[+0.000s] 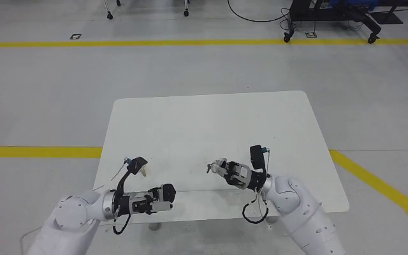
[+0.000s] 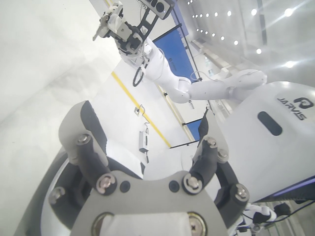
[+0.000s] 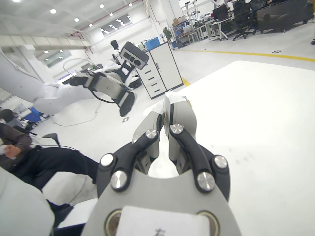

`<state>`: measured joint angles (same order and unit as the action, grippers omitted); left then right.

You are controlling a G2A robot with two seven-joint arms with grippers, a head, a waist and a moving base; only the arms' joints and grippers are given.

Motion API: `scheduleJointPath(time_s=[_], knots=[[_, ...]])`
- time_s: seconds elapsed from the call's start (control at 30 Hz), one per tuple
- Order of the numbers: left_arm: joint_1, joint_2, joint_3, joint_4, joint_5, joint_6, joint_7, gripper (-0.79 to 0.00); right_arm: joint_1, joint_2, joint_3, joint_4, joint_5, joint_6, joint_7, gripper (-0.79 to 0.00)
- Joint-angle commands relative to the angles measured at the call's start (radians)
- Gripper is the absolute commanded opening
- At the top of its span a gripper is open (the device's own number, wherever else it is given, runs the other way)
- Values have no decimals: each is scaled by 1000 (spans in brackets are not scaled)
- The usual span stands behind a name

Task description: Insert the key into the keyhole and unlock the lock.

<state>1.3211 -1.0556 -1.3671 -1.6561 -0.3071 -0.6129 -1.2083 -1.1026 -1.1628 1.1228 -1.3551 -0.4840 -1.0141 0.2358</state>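
Note:
A small metal key [image 1: 209, 168] sticks out from my right gripper [image 1: 220, 168], which is shut on it above the table's front middle. From the left wrist view the same key [image 2: 98, 32] points away from the right gripper [image 2: 108, 23], held in the air over the table. In its own view the right gripper [image 3: 165, 104] has its fingers pressed together, with a bit of brass at the tips. My left gripper [image 1: 171, 193] hovers at the table's front edge, open and holding nothing [image 2: 145, 112]. Across from the right wrist camera, the left gripper [image 3: 126, 101] hangs near the table's edge.
The white table [image 1: 210, 121] is bare in its middle and back. A grey drawer cabinet [image 3: 160, 72] stands on the floor beyond the table's left side. A seated person [image 3: 14, 143] is off the table near the left arm.

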Motion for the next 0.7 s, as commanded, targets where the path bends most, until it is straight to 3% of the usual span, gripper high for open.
scheduleJointPath(time_s=[0.0,0.2,0.47,0.67], knots=[[-16,0,30,7,70,-37,38,-37,28,5,-12,22,141,2,83,-785],[-65,-9,96,51,94,-91,112,-108,81,26,-53,54,423,2,310,-785],[-104,-16,141,66,107,-104,184,-413,124,40,-79,87,580,6,453,-785],[-129,-25,188,66,141,-91,247,-425,133,43,-93,92,620,8,485,-785]])
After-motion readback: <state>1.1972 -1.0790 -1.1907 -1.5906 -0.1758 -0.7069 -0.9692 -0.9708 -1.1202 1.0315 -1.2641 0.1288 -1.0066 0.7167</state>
